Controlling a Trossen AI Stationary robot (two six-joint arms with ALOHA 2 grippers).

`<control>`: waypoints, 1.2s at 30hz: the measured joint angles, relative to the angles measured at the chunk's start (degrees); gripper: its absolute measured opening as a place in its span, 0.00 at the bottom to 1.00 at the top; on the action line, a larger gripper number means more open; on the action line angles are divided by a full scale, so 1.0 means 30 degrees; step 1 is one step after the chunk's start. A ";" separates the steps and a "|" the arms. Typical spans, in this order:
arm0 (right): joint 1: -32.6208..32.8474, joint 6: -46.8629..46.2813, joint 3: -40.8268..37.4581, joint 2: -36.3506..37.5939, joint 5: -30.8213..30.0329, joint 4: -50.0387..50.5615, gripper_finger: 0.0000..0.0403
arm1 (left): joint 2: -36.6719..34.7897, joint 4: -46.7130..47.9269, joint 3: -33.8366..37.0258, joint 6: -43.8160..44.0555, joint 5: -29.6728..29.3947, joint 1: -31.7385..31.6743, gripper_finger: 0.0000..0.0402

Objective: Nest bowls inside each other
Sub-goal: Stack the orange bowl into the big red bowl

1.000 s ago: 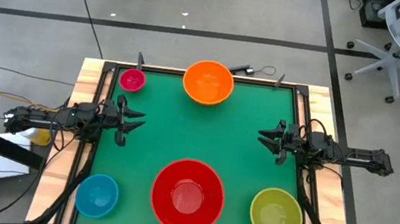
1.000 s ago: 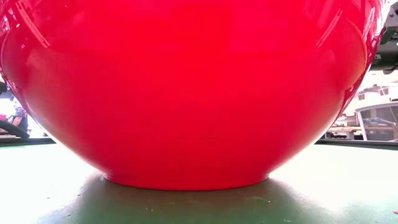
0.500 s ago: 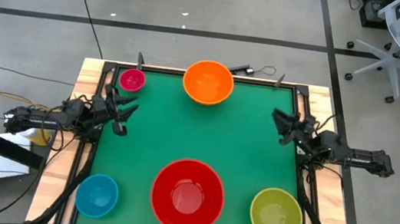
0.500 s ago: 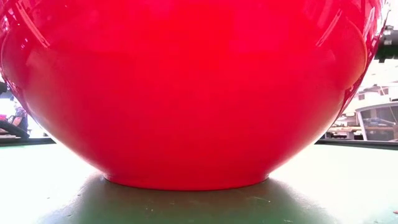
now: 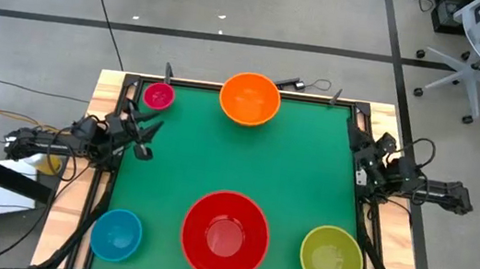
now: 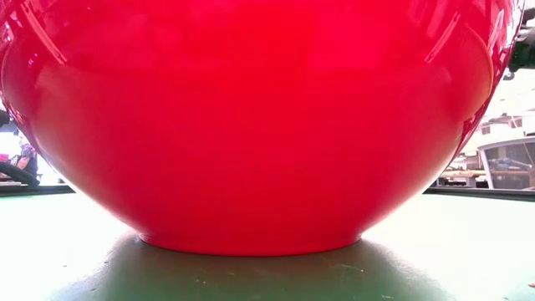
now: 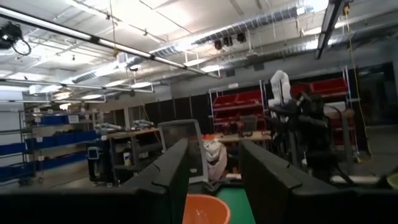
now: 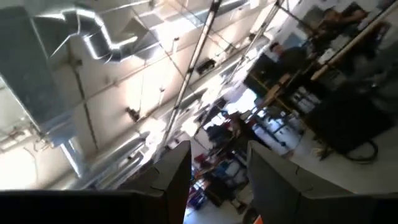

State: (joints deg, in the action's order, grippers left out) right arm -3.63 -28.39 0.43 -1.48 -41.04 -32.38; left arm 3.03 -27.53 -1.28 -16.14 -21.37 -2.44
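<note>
Left gripper point(image 5: 143, 131) at the table's point(image 5: 300, 175) left edge near the pink bowl point(image 5: 159, 96), fingers apart and holding nothing; right gripper point(image 5: 360, 152) at the right edge, likewise parted and empty.
All five bowls stand apart, each empty (none nested): orange bowl point(image 5: 249, 98) at the far edge, blue bowl point(image 5: 116, 233), red bowl point(image 5: 225, 235) and yellow-green bowl point(image 5: 332, 257) along the near edge.

The dark left arm reaches in over the table's left edge, its two-finger left gripper point(image 5: 144, 130) parted and empty. The dark right arm sits at the right edge, its right gripper point(image 5: 358, 146) likewise parted and empty.
</note>
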 joint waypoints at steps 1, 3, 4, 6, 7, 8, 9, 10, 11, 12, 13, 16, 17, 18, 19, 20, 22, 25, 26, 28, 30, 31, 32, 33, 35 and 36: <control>0.0003 0.0341 0.0000 0.0000 0.0924 0.0160 0.40 | 0.0163 -0.0240 -0.0001 0.0032 0.0000 0.0000 0.35; -0.0076 0.1825 -0.0007 -0.0007 0.2023 0.0214 0.40 | 0.0537 -0.0299 -0.0007 0.0410 0.0000 0.0000 0.35; -0.0157 0.2206 -0.0007 -0.0005 0.2004 0.0305 0.40 | 0.0782 -0.0265 -0.0007 0.0673 0.0000 0.0000 0.35; -0.0296 0.2233 -0.0007 -0.0007 0.1536 0.1131 0.40 | 0.1402 -0.0025 -0.0007 0.1395 0.0007 0.0000 0.35; -0.0388 0.2223 -0.0013 -0.0026 0.1711 0.1634 0.40 | 0.1783 0.0081 -0.0007 0.1748 0.0007 0.0000 0.35; -0.0476 0.2401 -0.0015 -0.0092 0.2284 0.1936 0.40 | 0.2178 0.0094 -0.0007 0.2100 0.0007 0.0000 0.35; -0.0584 0.2697 -0.0015 -0.0173 0.3022 0.2105 0.40 | 0.2583 0.0009 -0.0007 0.2269 0.0012 0.0000 0.35; -0.0666 0.2951 -0.0015 -0.0313 0.3735 0.2206 0.40 | 0.3031 -0.0270 -0.0007 0.2304 0.0015 0.0000 0.35; -0.0734 0.3033 -0.0015 -0.0535 0.4105 0.2197 0.40 | 0.3474 -0.0771 -0.0007 0.2302 0.0005 0.0000 0.35; -0.0819 0.2998 -0.0015 -0.0766 0.4093 0.2202 0.40 | 0.3891 -0.1346 -0.0007 0.2248 -0.0022 0.0000 0.35; -0.0886 0.2888 -0.0015 -0.1015 0.3886 0.2182 0.40 | 0.4316 -0.1929 -0.0007 0.2149 -0.0071 0.0000 0.35; -0.1059 0.2975 -0.0015 -0.1977 0.3537 0.2171 0.40 | 0.5570 -0.3573 -0.0007 0.1560 -0.0187 0.0000 0.35; -0.1092 0.2980 -0.0015 -0.2337 0.3549 0.2190 0.40 | 0.5993 -0.4095 -0.0007 0.1308 -0.0207 0.0000 0.35; -0.1111 0.2967 -0.0015 -0.2743 0.3549 0.2169 0.40 | 0.6398 -0.4561 -0.0007 0.1005 -0.0226 0.0000 0.35; -0.1123 0.2960 -0.0015 -0.3168 0.3542 0.2162 0.40 | 0.6810 -0.5028 -0.0007 0.0807 -0.0248 0.0000 0.35; -0.1126 0.2950 -0.0015 -0.3652 0.3540 0.2127 0.40 | 0.7190 -0.5407 -0.0007 0.0611 -0.0363 -0.0006 0.35; -0.1183 0.2639 -0.0015 -0.4683 0.3317 0.1889 0.40 | 0.7951 -0.6127 -0.0007 0.0503 -0.0471 -0.0210 0.35; -0.1453 0.1043 -0.0015 -0.6393 0.2133 0.1654 0.40 | 0.8992 -0.6581 -0.0007 0.0544 -0.0503 -0.0926 0.35; -0.1605 0.0531 -0.0015 -0.7033 0.1745 0.1674 0.40 | 0.9318 -0.6623 -0.0007 0.0620 -0.0503 -0.1232 0.35; -0.2023 -0.0365 0.0040 -0.8448 0.1149 0.1696 0.40 | 0.9959 -0.6672 -0.0007 0.1071 -0.0503 -0.1930 0.35; -0.2655 -0.1048 0.0372 -0.9991 0.0891 0.1802 0.40 | 1.0640 -0.6788 -0.0174 0.2007 -0.0499 -0.2724 0.35; -0.3010 -0.1491 0.0698 -1.0784 0.0924 0.1809 0.40 | 1.0963 -0.6835 -0.0323 0.2534 -0.0504 -0.3116 0.35; -0.3384 -0.1937 0.1100 -1.1578 0.1101 0.1798 0.40 | 1.1315 -0.6902 -0.0502 0.2991 -0.0509 -0.3471 0.35; -0.3762 -0.2292 0.1561 -1.2386 0.1390 0.1801 0.40 | 1.1662 -0.6929 -0.0681 0.3372 -0.0508 -0.3771 0.35; -0.4499 -0.2482 0.2718 -1.4057 0.2365 0.1961 0.42 | 1.2461 -0.6890 -0.0966 0.4051 -0.0495 -0.4248 0.35; -0.4834 -0.2482 0.3389 -1.4913 0.2867 0.2203 0.43 | 1.2825 -0.6842 -0.1099 0.4317 -0.0488 -0.4428 0.35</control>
State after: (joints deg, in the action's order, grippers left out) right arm -18.13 -35.83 10.59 -46.21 -32.44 -25.77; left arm 41.51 -48.05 -4.58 -3.19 -22.83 -15.72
